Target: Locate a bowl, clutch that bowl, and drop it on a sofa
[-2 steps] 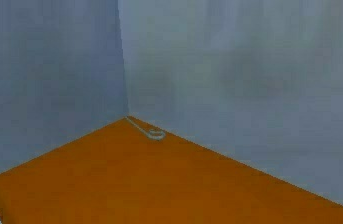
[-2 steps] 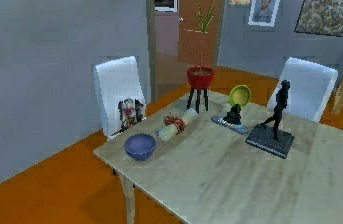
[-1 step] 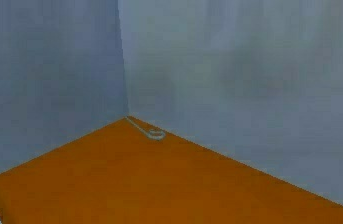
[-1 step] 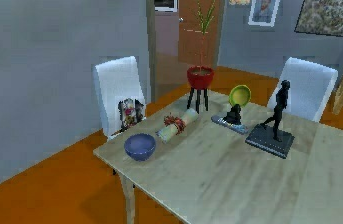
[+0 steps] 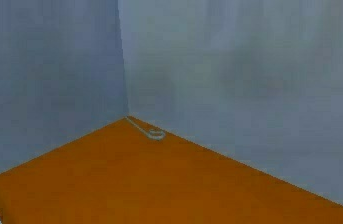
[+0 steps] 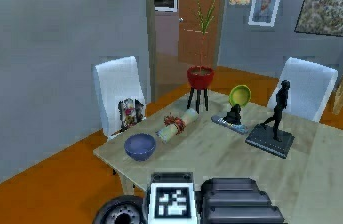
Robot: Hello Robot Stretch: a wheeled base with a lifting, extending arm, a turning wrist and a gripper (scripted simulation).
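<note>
A blue bowl (image 6: 139, 146) stands on the near left part of a pale wooden table (image 6: 219, 155) in the arm side view. At that view's bottom edge a white square with black marks (image 6: 175, 201) shows on the arm's end. Right of it sits the gripper's dark body (image 6: 121, 212), low and in front of the table's edge. Its far end cannot be made out, so I cannot tell whether it holds anything.
On the table are a rolled cloth (image 6: 171, 127), a red potted plant on a stand (image 6: 199, 78), a yellow-green object (image 6: 238, 97) and a dark statue (image 6: 274, 122). White chairs (image 6: 119, 88) (image 6: 305, 85) stand behind. The forward view has orange floor (image 5: 129, 180) meeting grey walls.
</note>
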